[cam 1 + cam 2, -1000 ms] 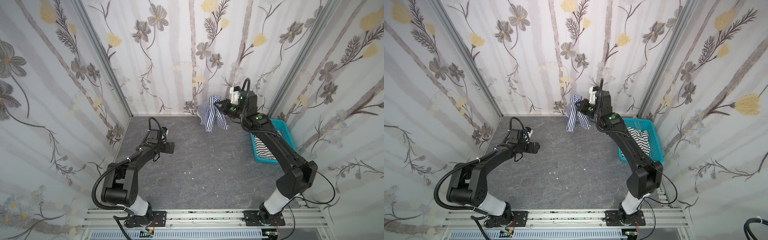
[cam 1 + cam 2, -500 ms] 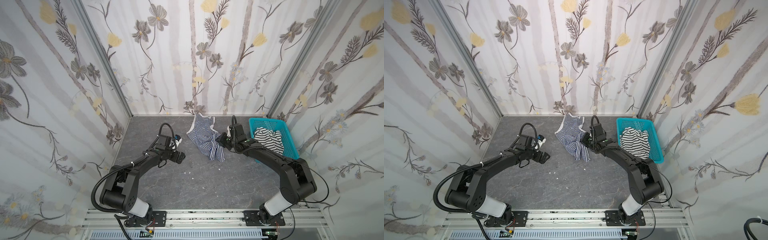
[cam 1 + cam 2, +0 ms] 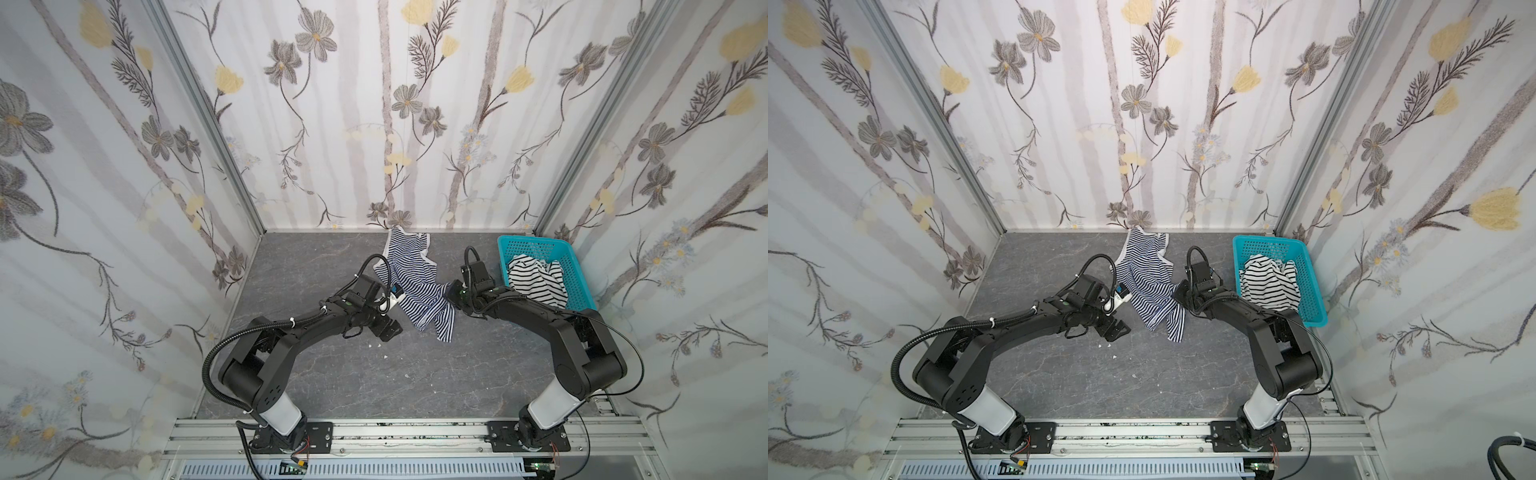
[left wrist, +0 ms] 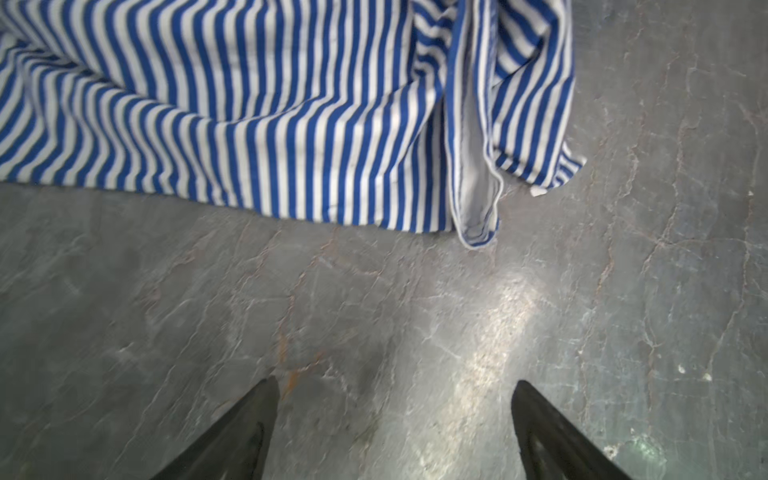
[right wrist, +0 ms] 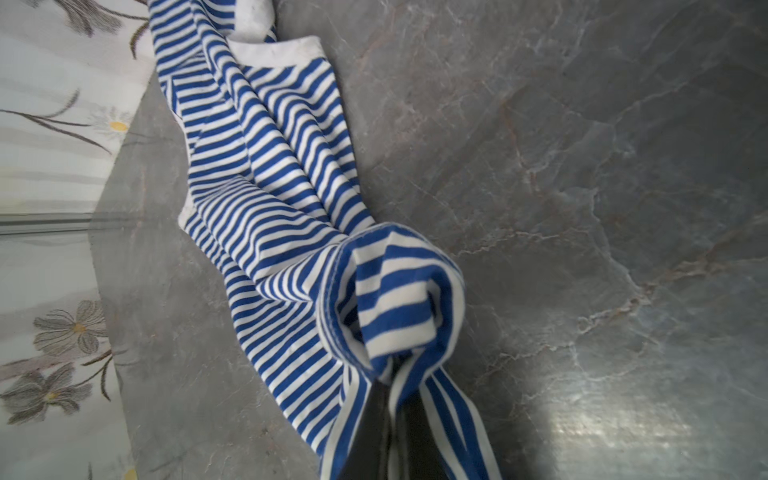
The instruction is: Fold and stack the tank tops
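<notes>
The finely navy-striped tank top lies crumpled on the grey table, reaching from the back wall toward the middle. My right gripper is shut on a bunched edge of it on its right side. The right wrist view shows the cloth pinched at the gripper. My left gripper is open just left of the top's near corner. Only bare table shows between the gripper's fingertips, with the top's hem ahead. The wide-striped white tank top sits heaped in the basket.
The turquoise basket stands at the back right, close behind the right arm. Floral walls close the table on three sides. Small white specks lie on the table near the left gripper. A metal rail runs along the front.
The right arm came down from high at the back, and the navy-striped top it held in the air now rests on the table. The left arm swung right, toward the top.
</notes>
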### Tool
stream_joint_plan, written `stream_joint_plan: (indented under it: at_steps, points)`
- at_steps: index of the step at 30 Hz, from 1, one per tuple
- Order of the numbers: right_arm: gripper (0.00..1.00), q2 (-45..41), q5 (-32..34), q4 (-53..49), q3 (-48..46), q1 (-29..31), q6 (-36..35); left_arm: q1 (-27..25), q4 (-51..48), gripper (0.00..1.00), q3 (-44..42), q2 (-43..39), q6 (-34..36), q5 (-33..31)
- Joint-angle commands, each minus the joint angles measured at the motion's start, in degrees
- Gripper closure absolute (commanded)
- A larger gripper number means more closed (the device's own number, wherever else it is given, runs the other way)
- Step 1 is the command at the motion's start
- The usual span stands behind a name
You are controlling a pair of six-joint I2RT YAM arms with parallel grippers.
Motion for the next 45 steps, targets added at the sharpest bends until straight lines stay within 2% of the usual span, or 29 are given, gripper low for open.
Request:
stream_joint_plan:
  at_steps: [1, 4, 9, 14, 18, 27, 35, 45]
  points:
    - [1.0, 0.8, 1.0, 1.6, -1.8, 0.1, -0.3, -2.4, 0.4, 0.13, 1.7, 1.4, -0.4, -0.1]
    - [1.0, 0.9, 0.7, 3.1, -3.9, 0.2, 0.4, -4.8, 1.0, 0.19, 2.4, 2.9, -1.3, -0.2]
    - [1.0, 0.5, 0.4, 4.6, -5.9, 0.2, 0.9, -6.9, 1.8, 0.34, 3.2, 5.0, -2.8, -0.1]
    - [1.0, 0.2, -0.5, 5.9, -7.1, 0.2, 1.4, -8.1, 1.9, 0.54, 3.7, 5.6, -3.9, 2.0]
    - [1.0, -0.2, -0.8, 6.6, -7.7, 0.2, 1.6, -9.1, 1.9, 0.63, 4.4, 6.8, -3.8, 1.6]
    - [1.0, -1.0, -0.9, 6.9, -7.8, 0.5, 2.0, -9.9, 1.9, 0.63, 7.0, 9.9, -4.6, -1.4]
    - [1.0, -1.0, -1.1, 7.4, -7.9, 0.6, 2.1, -10.0, 2.3, 0.62, 7.4, 8.5, -5.8, -4.3]
    - [1.0, -0.9, -1.1, 7.7, -8.0, 0.6, 2.2, -10.8, 2.7, 0.62, 6.8, 7.8, -5.0, -3.8]
